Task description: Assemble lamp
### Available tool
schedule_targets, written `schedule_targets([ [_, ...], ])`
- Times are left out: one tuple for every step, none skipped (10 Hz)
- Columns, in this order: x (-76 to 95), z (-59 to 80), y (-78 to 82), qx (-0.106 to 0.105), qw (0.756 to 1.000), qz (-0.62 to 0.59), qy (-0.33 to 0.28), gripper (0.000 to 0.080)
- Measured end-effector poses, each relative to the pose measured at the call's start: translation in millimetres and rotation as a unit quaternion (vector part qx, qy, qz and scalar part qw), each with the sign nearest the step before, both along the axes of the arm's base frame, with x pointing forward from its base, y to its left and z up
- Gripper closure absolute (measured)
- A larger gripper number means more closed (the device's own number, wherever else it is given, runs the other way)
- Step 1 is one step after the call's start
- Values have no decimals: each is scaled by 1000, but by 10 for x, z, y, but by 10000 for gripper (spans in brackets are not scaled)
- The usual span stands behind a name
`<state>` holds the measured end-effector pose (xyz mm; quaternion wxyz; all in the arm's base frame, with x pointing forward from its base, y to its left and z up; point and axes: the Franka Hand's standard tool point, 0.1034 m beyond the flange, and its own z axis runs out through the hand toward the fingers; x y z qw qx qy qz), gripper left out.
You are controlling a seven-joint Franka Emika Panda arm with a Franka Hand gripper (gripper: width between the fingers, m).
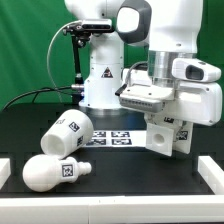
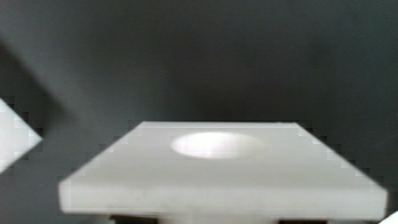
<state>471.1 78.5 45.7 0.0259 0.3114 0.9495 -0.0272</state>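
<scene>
The lamp's flat square base (image 1: pixel 166 136) hangs tilted above the table at the exterior view's right, gripped along one edge. My gripper (image 1: pixel 158 118) is shut on it from above. In the wrist view the base (image 2: pixel 222 172) fills the lower half, with its round socket (image 2: pixel 219 145) facing sideways. My gripper (image 2: pixel 217 217) is almost hidden behind the base's near edge. The tapered shade (image 1: pixel 65 133) lies on its side at the exterior view's left. The rounded bulb (image 1: pixel 52 172) lies in front of the shade, its neck pointing to the right.
The marker board (image 1: pixel 108 138) lies flat on the black table between the shade and the base. White rails (image 1: pixel 212 170) border the table's sides and front. The robot's pedestal (image 1: pixel 100 80) stands at the back. A white edge (image 2: pixel 15 130) shows at one side of the wrist view.
</scene>
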Motion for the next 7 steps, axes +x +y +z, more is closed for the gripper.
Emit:
schedule_targets([
  [1, -4, -30, -2, 1000, 19, 1, 489],
  [-2, -10, -43, -6, 998, 58, 3, 489],
  [-5, -15, -56, -10, 995, 94, 5, 489],
  [-14, -13, -44, -18, 989, 145, 9, 489],
  [-36, -4, -1, -29, 977, 212, 17, 489],
  [-39, 3, 2, -41, 964, 261, 29, 489],
  [-49, 10, 18, -52, 951, 301, 43, 489],
])
